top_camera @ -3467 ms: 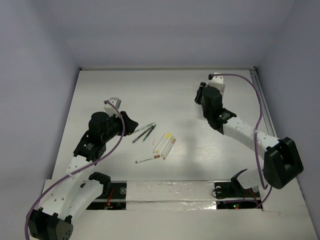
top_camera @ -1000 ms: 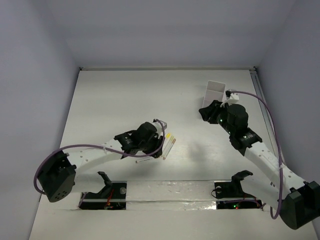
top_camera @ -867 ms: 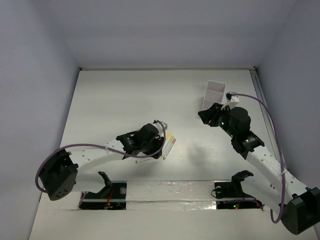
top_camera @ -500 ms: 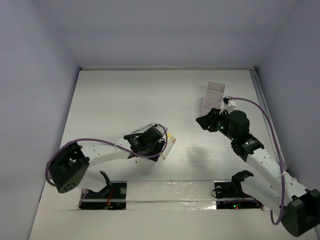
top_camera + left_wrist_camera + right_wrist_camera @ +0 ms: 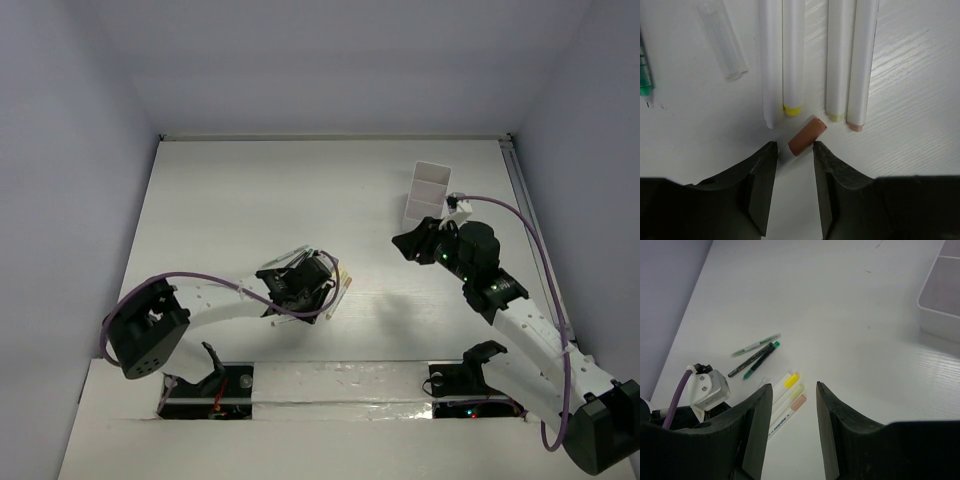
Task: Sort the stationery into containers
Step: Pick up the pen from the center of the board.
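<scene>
The red-tipped white pen (image 5: 807, 136) lies slanted on the table between the fingertips of my left gripper (image 5: 792, 152). The jaws are narrowly open on either side of it and the pen rests on the table. White markers (image 5: 794, 55) with yellow and pale ends lie side by side just beyond it; they also show in the top view (image 5: 341, 284). Thin dark and green pens (image 5: 757, 356) lie to the left. My right gripper (image 5: 790, 405) is open and empty in the air, near the white divided box (image 5: 428, 192), whose corner shows in the right wrist view (image 5: 940, 300).
A clear pen cap (image 5: 722, 40) lies left of the markers, and a green pen tip (image 5: 644, 82) shows at the left edge. The left arm (image 5: 215, 295) stretches low across the table's near left. Grey walls enclose the table (image 5: 250, 190).
The left arm has reached right and come down over the red-tipped pen by the markers. The right arm has drawn back from the white box toward the table's middle.
</scene>
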You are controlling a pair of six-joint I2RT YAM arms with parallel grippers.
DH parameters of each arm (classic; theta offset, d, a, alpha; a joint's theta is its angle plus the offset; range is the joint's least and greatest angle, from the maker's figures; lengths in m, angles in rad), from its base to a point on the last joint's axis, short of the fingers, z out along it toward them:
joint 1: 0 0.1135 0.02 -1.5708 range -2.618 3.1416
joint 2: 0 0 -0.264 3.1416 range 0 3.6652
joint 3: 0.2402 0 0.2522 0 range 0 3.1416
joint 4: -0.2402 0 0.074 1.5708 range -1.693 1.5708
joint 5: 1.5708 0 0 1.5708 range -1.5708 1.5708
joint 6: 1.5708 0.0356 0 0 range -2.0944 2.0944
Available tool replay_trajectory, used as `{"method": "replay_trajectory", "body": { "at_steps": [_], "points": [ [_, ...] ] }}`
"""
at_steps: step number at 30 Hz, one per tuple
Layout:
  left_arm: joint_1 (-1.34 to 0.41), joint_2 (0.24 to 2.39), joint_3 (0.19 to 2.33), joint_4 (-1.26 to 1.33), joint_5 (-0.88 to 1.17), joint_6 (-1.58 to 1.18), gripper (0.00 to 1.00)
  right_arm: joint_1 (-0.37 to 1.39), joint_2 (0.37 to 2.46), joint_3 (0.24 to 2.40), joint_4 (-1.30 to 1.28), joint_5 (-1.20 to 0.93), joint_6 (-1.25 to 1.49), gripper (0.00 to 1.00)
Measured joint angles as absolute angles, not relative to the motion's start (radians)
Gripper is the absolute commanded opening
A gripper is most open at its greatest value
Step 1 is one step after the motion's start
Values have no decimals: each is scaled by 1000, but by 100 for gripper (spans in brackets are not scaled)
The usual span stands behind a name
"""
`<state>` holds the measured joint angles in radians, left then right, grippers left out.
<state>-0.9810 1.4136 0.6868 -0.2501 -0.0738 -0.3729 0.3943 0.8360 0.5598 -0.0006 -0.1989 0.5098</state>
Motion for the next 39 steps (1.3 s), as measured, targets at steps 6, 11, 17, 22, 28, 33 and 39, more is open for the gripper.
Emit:
{"method": "replay_trajectory", "body": {
  "at_steps": [6,11,17,22,28,33,39],
  "points": [
    [-994,1449,709,-231,-84,-384,19,394,836,560,-1,-190,509,46],
    [-1006,1466,722,-224,-83,-399,12,394,836,560,-1,-180,509,46],
    [-1008,1477,733,-225,-75,-411,0,394,836,560,-2,-165,505,46],
    [-1008,1473,736,-234,-55,-427,0,394,838,560,-4,-163,502,46],
    [-1008,1360,738,-371,-53,-466,0,394,860,560,-2,-173,502,47],
    [-1008,1229,825,-471,-113,-491,0,395,872,560,-1,-193,502,48],
    [-1004,1209,962,-446,-162,-497,0,407,834,556,-12,-174,504,38]
  ]
}}
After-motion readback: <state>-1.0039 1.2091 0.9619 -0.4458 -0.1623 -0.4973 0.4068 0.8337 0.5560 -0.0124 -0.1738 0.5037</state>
